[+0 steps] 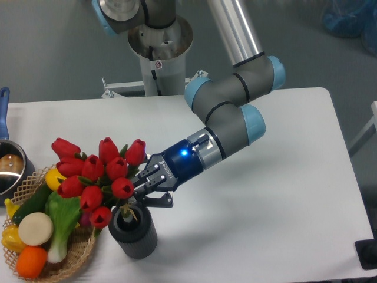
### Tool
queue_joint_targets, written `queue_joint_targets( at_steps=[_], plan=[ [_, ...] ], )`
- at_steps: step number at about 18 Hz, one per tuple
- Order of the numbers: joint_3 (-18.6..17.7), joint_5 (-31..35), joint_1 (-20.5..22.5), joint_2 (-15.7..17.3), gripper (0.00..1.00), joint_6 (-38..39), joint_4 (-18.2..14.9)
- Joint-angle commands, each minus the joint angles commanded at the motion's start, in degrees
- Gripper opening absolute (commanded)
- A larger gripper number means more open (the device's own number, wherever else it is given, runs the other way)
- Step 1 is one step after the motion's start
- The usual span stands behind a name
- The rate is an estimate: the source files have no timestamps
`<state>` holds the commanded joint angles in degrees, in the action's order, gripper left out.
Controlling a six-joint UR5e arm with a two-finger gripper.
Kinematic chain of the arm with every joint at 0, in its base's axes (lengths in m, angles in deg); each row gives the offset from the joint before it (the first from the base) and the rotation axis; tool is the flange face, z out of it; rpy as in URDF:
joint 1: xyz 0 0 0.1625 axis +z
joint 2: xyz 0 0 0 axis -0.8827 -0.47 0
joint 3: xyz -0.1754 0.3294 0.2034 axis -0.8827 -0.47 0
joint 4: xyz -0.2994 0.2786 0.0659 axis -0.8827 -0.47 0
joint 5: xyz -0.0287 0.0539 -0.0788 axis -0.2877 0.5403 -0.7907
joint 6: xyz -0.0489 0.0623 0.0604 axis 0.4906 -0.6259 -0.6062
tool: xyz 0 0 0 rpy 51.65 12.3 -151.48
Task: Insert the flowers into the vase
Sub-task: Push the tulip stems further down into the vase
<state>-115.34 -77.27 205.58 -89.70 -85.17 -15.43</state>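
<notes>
The flowers [97,174], a bunch of red tulips with green leaves, lean left over the vase [133,231], a short dark grey ribbed cylinder near the table's front left. Their stem ends reach into the vase's mouth. My gripper [136,193] comes in from the right, just above the vase's rim, and is shut on the flowers' stems below the blooms. The lower stems are hidden inside the vase.
A wicker basket [70,259] of vegetables stands directly left of the vase, and the blooms hang over it. A metal pot [10,168] with a blue handle sits at the left edge. The arm's base column [158,53] rises at the back.
</notes>
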Motion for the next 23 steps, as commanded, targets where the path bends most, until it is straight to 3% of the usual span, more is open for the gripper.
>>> queue_joint_targets(
  at_steps=[23],
  plan=[
    [0.1,0.4,-0.6,-4.3,0.18,-2.3,0.0]
  ],
)
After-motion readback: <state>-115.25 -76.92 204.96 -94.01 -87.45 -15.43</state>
